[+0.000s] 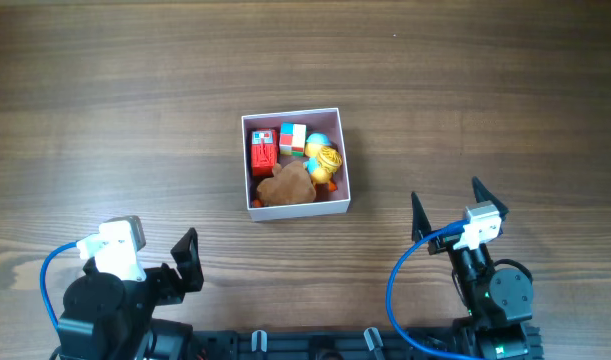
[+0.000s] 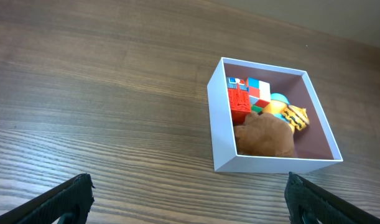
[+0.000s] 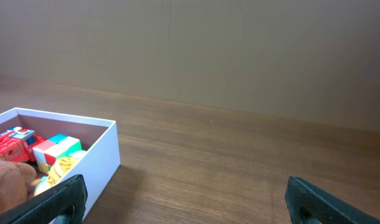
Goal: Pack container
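The container (image 1: pixel 301 209) is seen standing near the middle of the wooden table (image 1: pixel 105 90), farther out than both arms, which are placed at the near edge. Inside it several toys are packed together: a red block toy (image 1: pixel 263 152) at the left, a coloured cube (image 1: pixel 293 138) at the far side, a yellow toy (image 1: pixel 327 160) at the right and a brown plush piece (image 1: pixel 285 186) against the near wall. The left gripper (image 2: pixel 190 190) is held at the near left, its jaws spread wide with only bare table between them; nothing is gripped or touched, and the container lies beyond it, to the right. The right gripper (image 1: pixel 446 196) is held at the near right, its jaws likewise spread wide and empty, apart from the container, whose white corner is seen to the left in the right wrist view. No toy is seen on the table outside the container.
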`<state>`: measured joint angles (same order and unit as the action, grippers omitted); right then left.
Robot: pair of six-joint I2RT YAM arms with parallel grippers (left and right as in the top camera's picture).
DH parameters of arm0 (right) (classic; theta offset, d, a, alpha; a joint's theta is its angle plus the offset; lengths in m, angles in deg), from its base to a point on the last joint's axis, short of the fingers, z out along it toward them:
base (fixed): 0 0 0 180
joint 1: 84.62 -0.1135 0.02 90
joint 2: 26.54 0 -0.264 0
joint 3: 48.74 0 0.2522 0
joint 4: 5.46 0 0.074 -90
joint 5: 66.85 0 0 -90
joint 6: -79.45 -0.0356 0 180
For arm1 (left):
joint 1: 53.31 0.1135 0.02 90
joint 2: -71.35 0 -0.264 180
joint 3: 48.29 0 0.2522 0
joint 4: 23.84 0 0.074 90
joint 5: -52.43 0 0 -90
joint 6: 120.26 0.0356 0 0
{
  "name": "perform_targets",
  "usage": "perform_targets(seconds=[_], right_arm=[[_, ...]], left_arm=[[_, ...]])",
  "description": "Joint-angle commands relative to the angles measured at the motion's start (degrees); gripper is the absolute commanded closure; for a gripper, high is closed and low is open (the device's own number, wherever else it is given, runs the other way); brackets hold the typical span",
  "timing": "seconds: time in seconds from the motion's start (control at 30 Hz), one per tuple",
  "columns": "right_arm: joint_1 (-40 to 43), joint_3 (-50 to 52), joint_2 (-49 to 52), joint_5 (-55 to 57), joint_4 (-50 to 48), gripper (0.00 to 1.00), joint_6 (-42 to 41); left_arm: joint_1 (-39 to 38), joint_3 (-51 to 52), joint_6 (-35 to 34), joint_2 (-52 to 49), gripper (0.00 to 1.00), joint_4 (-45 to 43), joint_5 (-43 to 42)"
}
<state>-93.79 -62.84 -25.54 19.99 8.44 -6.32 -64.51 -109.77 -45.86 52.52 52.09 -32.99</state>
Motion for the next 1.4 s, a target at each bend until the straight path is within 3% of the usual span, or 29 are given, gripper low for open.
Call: perform_targets(seconds=[0.0,0.97,1.2,1.37], right_arm=[[0.31,0.04,-0.39,0.13,-0.26,0.00,0.48],[0.31,0.04,-0.20,0.11,-0.26,0.00,0.46],[0.31,0.04,-0.20,0.11,-0.26,0.00,0.48],[0.31,0.04,-0.20,0.11,-0.26,0.00,0.46]], left_arm=[[-0.37,0.26,-0.50,0.31,0.00,-0.11,-0.02],[1.70,0.26,-0.52,1.27,0.00,-0.11,-0.04],[5.49,1.05,0.55,9.97,0.00,1.55,0.13],[10.73,14.19,0.59,18.64,0.00,-7.45,-1.68]])
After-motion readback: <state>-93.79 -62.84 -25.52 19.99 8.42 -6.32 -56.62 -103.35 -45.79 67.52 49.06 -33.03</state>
